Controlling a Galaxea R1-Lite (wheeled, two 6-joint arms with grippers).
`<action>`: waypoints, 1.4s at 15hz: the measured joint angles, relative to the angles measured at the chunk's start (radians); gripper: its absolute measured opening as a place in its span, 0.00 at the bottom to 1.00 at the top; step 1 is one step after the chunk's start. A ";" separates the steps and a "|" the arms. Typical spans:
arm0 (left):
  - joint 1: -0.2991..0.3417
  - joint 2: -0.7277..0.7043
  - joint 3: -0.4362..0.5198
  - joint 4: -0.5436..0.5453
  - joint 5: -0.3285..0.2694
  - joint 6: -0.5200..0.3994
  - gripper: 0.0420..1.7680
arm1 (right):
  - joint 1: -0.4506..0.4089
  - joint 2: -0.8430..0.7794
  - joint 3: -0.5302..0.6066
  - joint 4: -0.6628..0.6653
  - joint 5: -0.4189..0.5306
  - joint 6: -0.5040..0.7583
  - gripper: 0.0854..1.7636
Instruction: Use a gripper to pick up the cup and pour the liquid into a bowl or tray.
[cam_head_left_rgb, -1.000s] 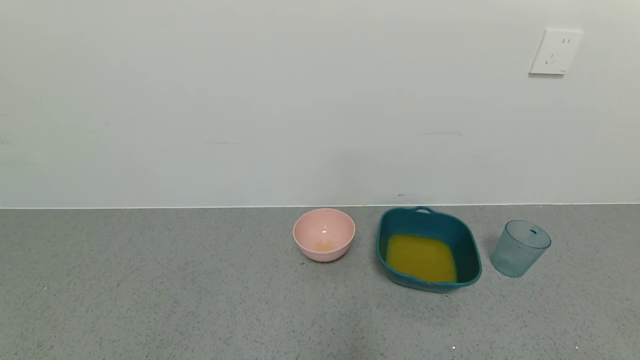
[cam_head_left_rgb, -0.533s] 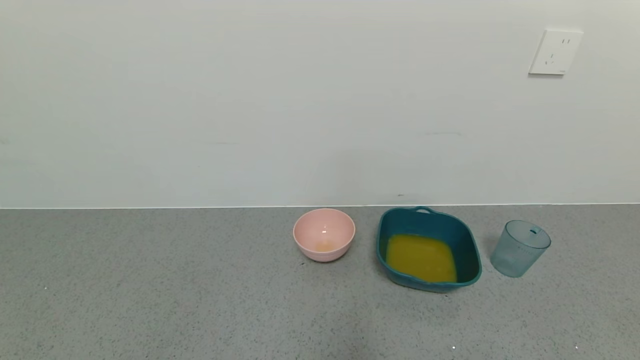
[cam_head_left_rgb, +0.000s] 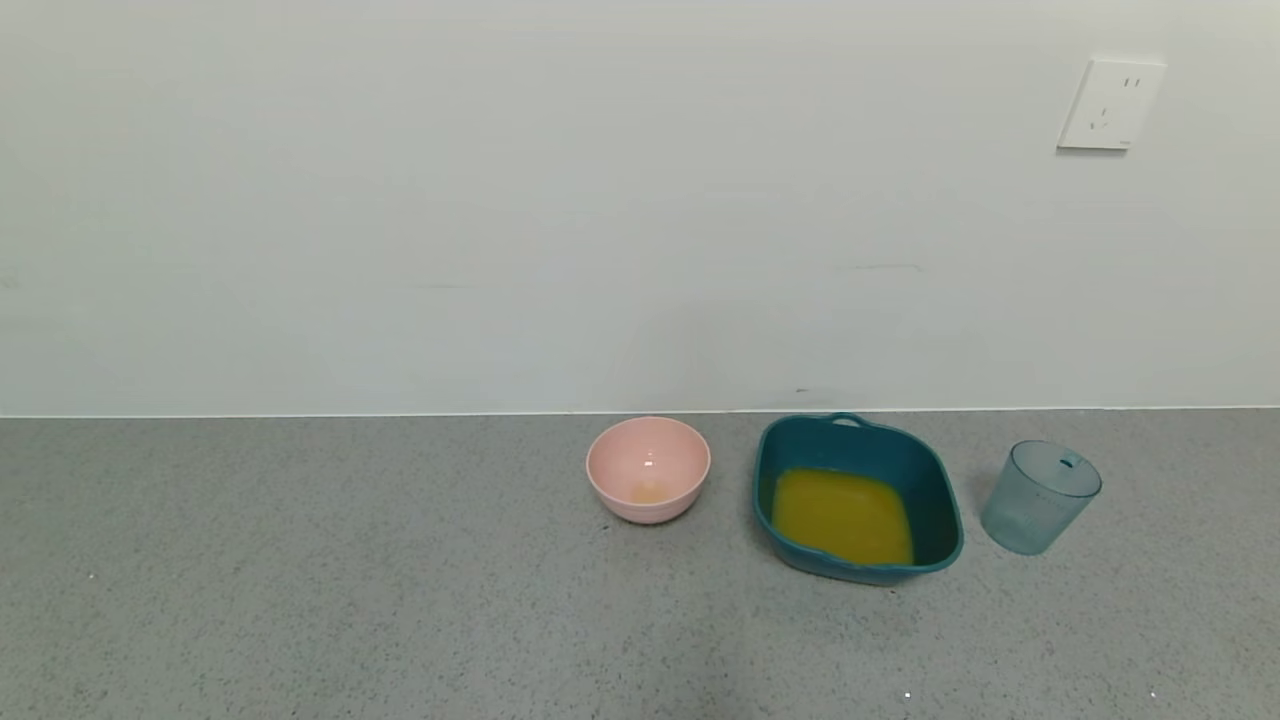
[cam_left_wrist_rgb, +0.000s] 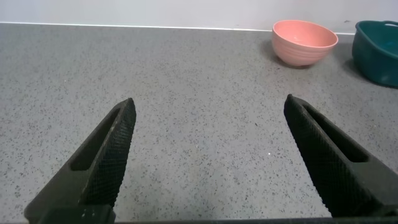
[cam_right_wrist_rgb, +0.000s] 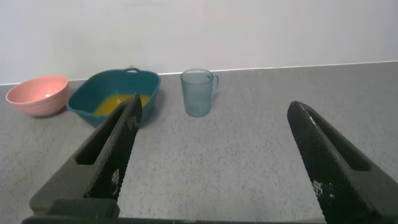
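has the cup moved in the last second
No. The cup stands at the same spot right of the teal basin, below the wall socket.

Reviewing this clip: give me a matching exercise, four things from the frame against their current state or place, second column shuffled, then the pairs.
Column 1
1. translucent pale blue-grey plastic cup
2. dark teal rounded-square plastic basin
3. small round pink bowl
4. right gripper

Column 2
A. holds a pool of opaque orange-yellow liquid
B. open, away from the vessels, holding nothing
C. upright on the counter, looks emptied
D. only a faint orange trace at the bottom

Pairs: 1-C, 2-A, 3-D, 4-B
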 joint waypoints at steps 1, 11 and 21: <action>0.000 0.000 0.000 0.000 0.000 0.000 0.97 | 0.000 -0.001 0.043 -0.050 0.001 -0.001 0.96; 0.000 0.000 0.000 0.000 0.000 0.000 0.97 | 0.001 -0.001 0.436 -0.391 0.058 -0.044 0.96; 0.000 0.000 0.000 0.001 0.000 0.000 0.97 | 0.003 -0.002 0.464 -0.344 0.106 -0.018 0.96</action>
